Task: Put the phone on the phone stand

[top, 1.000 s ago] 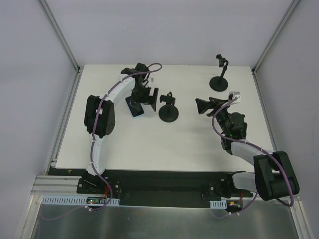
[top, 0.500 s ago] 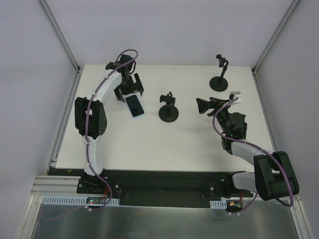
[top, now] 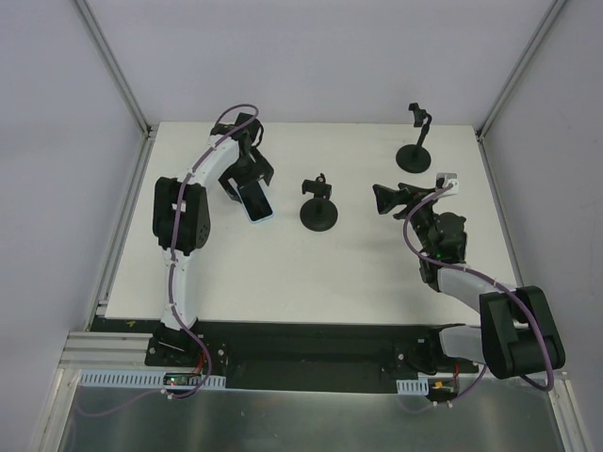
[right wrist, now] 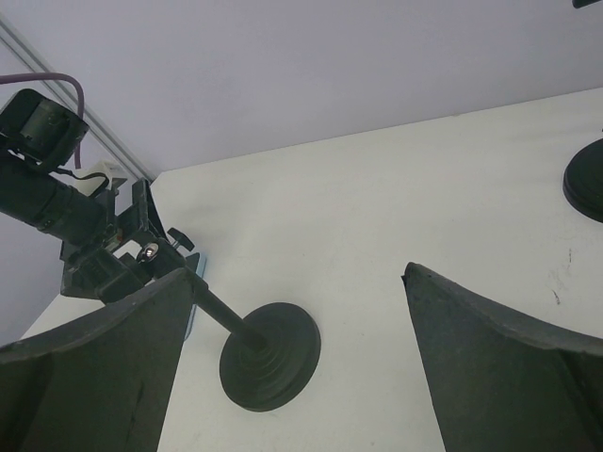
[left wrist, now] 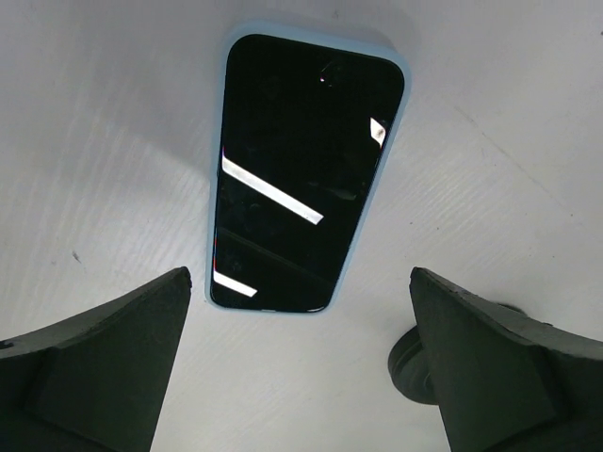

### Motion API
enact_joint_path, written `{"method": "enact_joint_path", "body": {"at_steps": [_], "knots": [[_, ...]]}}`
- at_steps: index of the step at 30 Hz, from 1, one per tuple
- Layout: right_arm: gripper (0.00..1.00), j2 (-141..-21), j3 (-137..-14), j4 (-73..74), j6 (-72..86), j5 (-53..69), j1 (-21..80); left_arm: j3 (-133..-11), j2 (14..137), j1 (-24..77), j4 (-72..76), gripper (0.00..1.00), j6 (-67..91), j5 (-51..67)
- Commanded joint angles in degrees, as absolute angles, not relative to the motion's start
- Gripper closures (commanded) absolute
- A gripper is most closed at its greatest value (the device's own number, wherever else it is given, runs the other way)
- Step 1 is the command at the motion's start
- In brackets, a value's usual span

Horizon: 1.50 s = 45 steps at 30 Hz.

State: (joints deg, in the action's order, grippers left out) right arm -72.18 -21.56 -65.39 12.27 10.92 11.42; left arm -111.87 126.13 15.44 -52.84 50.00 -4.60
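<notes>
— Where's the phone (left wrist: 300, 169)?
— Flat on the white bench (top: 283, 273), dark screen up, in its light-blue case, left of the nearer phone stand (top: 318, 209) and apart from it.
— And the left hand (top: 242, 179)?
— Over the phone, fingers (left wrist: 104, 367) spread wide either side, gripping nothing.
— The right hand (top: 381, 200)?
— Also wide and empty, pointed at that stand's round base. A second stand (top: 417, 143) sits at the far right.
</notes>
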Motion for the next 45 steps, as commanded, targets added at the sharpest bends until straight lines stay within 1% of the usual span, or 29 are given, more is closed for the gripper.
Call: {"method": "enact_joint_path", "body": {"at_steps": [1,10,15,18,20,21,27,30,33,34,37,40,44,45], "knots": [[0.04,-72.07,-21.88,-70.4,13.27,11.07,10.9,-113.73,127.87,16.08,-54.14,0.01,53.87,-4.05],[0.04,-72.07,-21.62,-70.75,13.53,11.16,10.46,-114.79,129.38,16.44,-54.14,0.01,53.52,-4.13],[0.04,-71.98,-21.45,-70.93,13.71,11.25,10.28,-113.29,129.29,16.44,-53.97,0.01,55.89,-0.09],[0.04,-72.07,-21.45,-70.93,13.89,11.25,10.11,-112.33,128.76,16.61,-53.96,0.03,57.83,1.06],[0.04,-72.07,-21.36,-71.1,13.89,11.25,10.11,-110.84,127.8,16.52,-53.96,0.04,59.32,0.35],[0.04,-72.07,-21.27,-71.19,13.97,11.25,10.02,-110.31,127.44,16.61,-53.79,0.05,59.59,-2.43],[0.04,-72.16,-21.18,-71.54,14.32,11.42,9.84,-105.21,124.02,17.22,-53.17,0.08,60.81,-8.25],[0.04,-72.33,-21.18,-71.81,14.5,11.51,9.76,-102.92,122.79,17.4,-52.12,0.08,61.43,-9.4],[0.04,-72.68,-21.18,-72.16,14.85,11.78,9.76,-102.83,123.04,17.67,-51.59,0.05,60.83,-9.4],[0.04,-72.77,-21.27,-72.42,15.03,11.69,9.67,-103.27,123.39,18.01,-51.42,0.03,60.47,-9.23],[0.04,-72.77,-21.18,-72.42,15.03,11.78,9.67,-104.85,124.45,18.37,-51.5,0.04,60.64,-7.74],[0.04,-72.69,-21.09,-72.42,15.03,11.6,9.49,-104.5,124.45,18.37,-51.5,0.06,62.74,-6.24],[0.04,-72.42,-20.83,-72.6,15.03,11.51,9.49,-103.89,124.45,18.37,-51.5,0.07,64.68,-4.93],[0.04,-72.42,-20.74,-72.6,15.03,11.51,9.41,-103.97,124.89,18.37,-51.42,0.09,65.21,-3.62]]}}
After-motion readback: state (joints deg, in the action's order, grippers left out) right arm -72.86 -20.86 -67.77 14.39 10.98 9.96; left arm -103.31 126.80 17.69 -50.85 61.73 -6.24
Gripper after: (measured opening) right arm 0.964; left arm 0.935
